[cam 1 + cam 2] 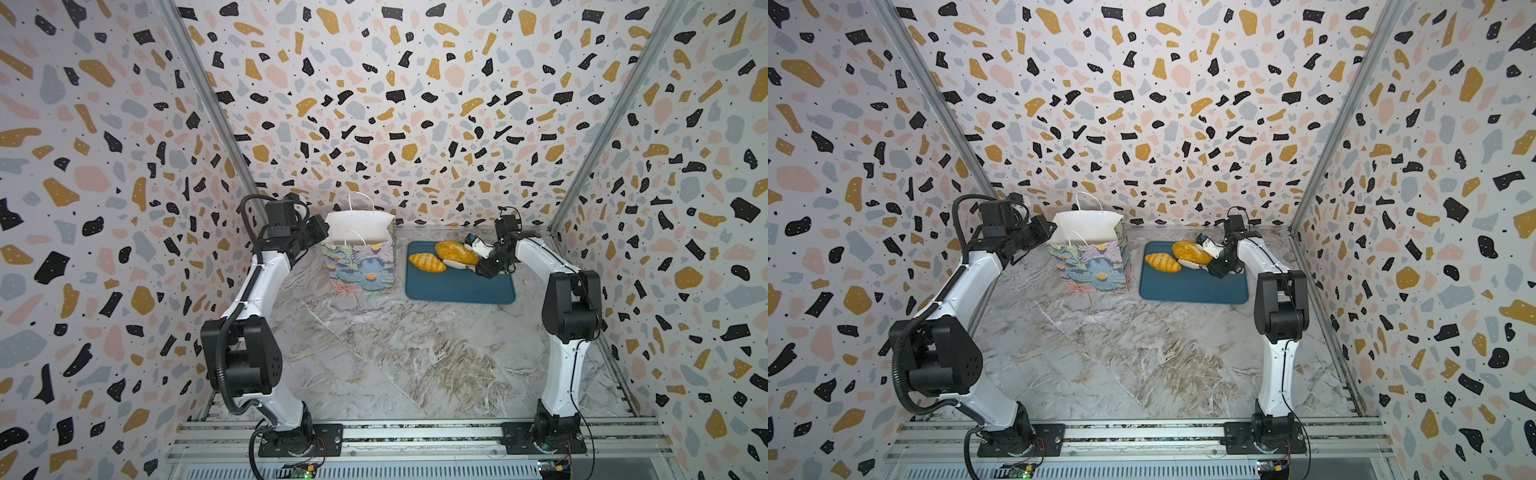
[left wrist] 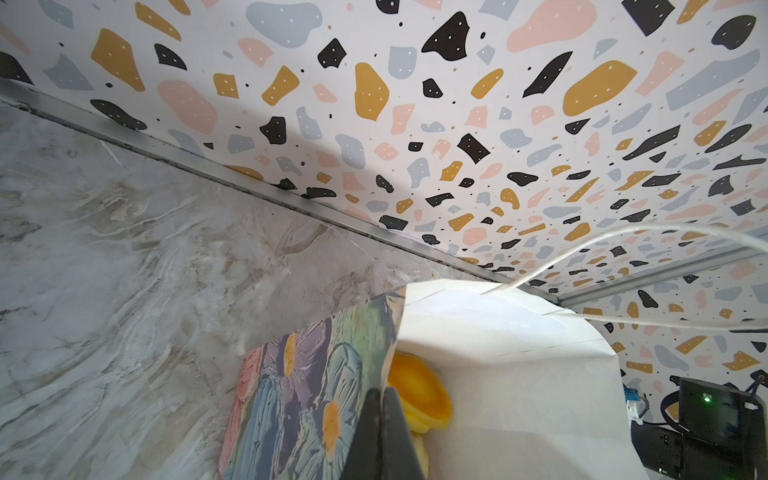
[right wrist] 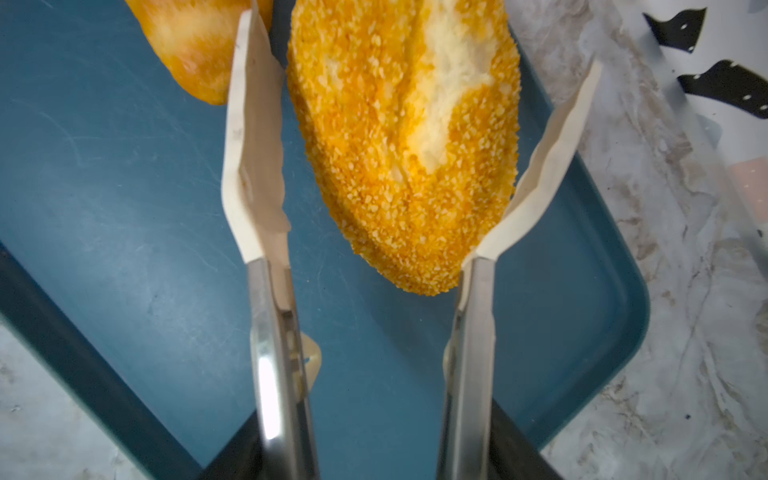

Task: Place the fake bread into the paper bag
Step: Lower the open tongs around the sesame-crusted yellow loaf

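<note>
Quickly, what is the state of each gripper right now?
Left gripper: shut, pinching the wall of the paper bag.
Right gripper: closed on the tongs, whose tips straddle the speckled loaf.

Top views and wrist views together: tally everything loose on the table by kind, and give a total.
paper bag: 1
tray: 1
tongs: 1
speckled loaf, on the tray: 1
striped roll, on the tray: 1
orange bread inside the paper bag: 1 for certain; more may be hidden
Total seen: 6
</note>
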Available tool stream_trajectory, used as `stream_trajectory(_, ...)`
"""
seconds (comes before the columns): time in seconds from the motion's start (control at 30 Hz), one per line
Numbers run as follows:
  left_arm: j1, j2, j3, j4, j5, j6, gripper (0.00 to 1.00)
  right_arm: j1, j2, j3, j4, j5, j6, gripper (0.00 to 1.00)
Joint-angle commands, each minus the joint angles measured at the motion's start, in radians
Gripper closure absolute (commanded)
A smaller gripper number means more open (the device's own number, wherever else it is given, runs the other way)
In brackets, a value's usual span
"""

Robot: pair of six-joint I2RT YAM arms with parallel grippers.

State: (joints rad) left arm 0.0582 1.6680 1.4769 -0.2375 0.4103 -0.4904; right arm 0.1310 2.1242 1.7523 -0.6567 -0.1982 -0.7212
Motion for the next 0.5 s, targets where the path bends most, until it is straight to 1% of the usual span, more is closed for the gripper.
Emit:
stream_trajectory(0.0,0.005,-0.015,-0.01,0.035,0.003,0.01,1.0,0.004,-0.009,0.042,-0.022,-0.019,-0.007,0.38)
stream_trajectory(0.1,0.005,-0.016,-0.01,0.035,0.004,0.01,1.0,0.008,-0.007,0.042,-0.022,-0.014,-0.007,0.44)
stream_trajectory(0.17,0.005,-0.016,-0.01,0.035,0.001,0.012,1.0,0.009,-0.008,0.044,-0.022,-0.014,-0.009,0.49)
stream_trajectory(0.47,0.005,-0.016,-0.01,0.034,0.003,0.012,1.0,0.024,-0.017,0.029,-0.019,-0.004,-0.007,0.65)
